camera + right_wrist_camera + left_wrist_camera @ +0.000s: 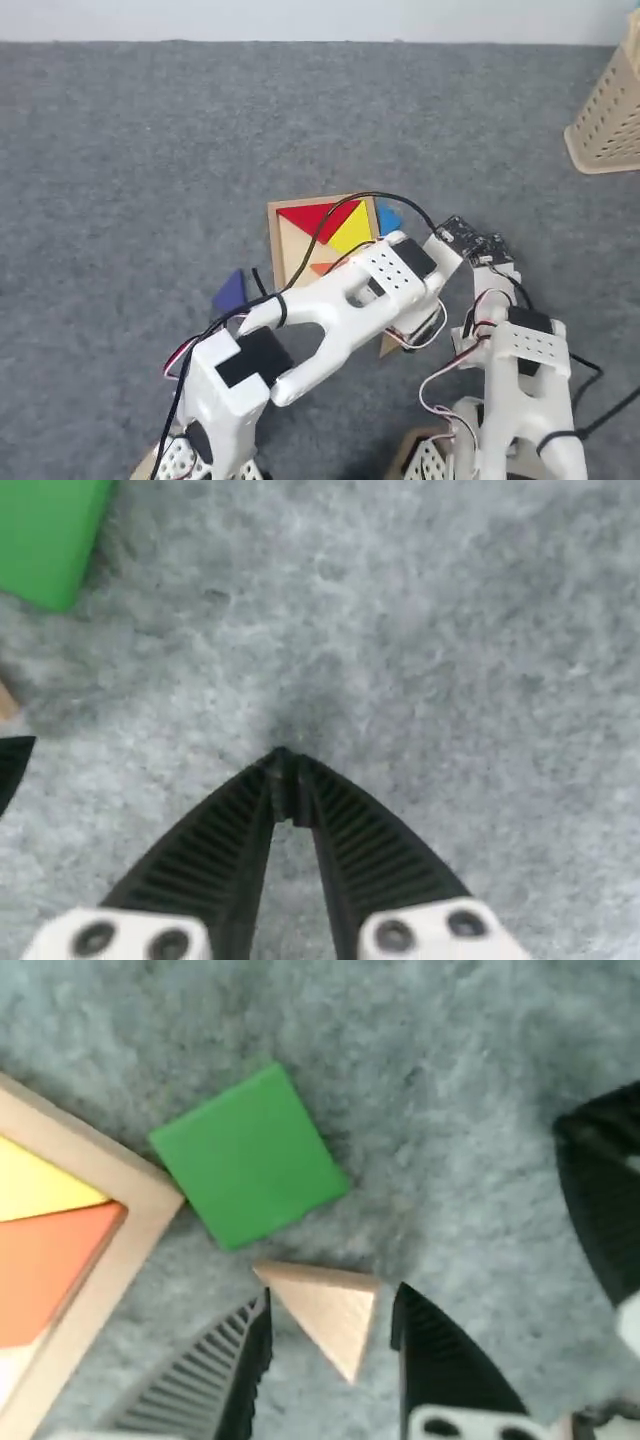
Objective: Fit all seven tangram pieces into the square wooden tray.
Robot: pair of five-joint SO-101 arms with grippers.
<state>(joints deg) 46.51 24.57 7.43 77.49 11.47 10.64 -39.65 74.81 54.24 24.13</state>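
Well off to the left of the left arm's end effector [332,1298], we see a violet-blue flat piece [230,292] lying alone on the grey felt-covered bench [150,150]. Nearer to it sits the square wooden tray [276,240], which holds a red triangle [312,217], a yellow triangle [352,230] and an orange piece [322,268]. A light blue piece [389,218] lies just outside the tray's right rim. The left end effector stands wide, its two black fingers [235,1375] on either side of a plain pale-wood triangle [328,1305] that lies flat on the felt; we cannot tell whether they touch it. Just ahead of its tips lies a green square piece [250,1155], outside the tray, with one corner against the frame. To the right, the right arm's end effector [285,765] is closed on nothing, its tips low over bare felt, the green square well ahead of it and off to one side. Far beyond it, at the bench's right edge, stands a cream perforated basket [610,110].
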